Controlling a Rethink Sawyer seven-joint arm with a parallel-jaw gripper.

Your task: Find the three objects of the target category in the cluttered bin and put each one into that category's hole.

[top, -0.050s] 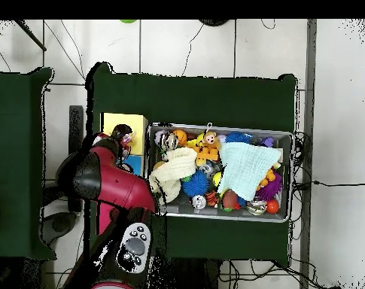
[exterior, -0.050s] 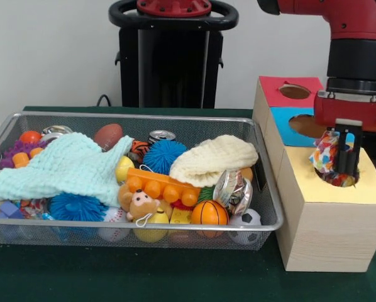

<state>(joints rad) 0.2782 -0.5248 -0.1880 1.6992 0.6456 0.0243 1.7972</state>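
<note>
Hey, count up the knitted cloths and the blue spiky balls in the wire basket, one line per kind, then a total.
Knitted cloths: 2 (mint green knitted cloth, cream knitted cloth)
Blue spiky rubber balls: 2 (blue spiky ball at the back, blue spiky ball at the front left)
Total: 4

A wire-mesh metal bin (exterior, -0.050s: 263,189) holds knitted cloths (exterior, -0.050s: 68,167) beside a pale, matt wooden box (exterior, -0.050s: 326,233).

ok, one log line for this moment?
tool: over yellow hole of box | holding: colourful wrapper | wrapper: partly in hole | bin: full of toys, cloths
</note>
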